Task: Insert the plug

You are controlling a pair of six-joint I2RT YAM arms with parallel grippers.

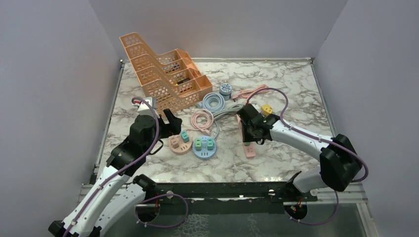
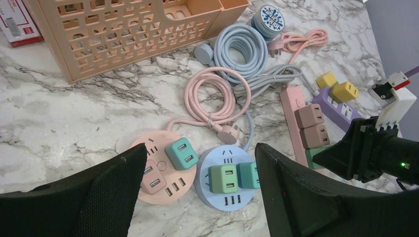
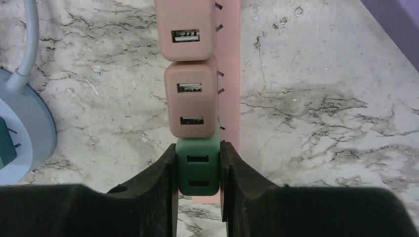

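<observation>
Right wrist: right hand (image 3: 198, 157) clamps the green plug (image 3: 197, 173) against the pink power strip (image 3: 230, 59) (left hand (image 2: 200, 150) spread apart).

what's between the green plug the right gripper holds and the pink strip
Nothing visible. The right gripper is shut on the green plug, which sits on the pink strip right beside a pink adapter. Whether its prongs are fully in is hidden.

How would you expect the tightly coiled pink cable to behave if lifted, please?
The pink cable probably flops and sags, being thin looped cord. A tie seems to bind it, so the loops likely lift together. Its plug may dangle.
</observation>
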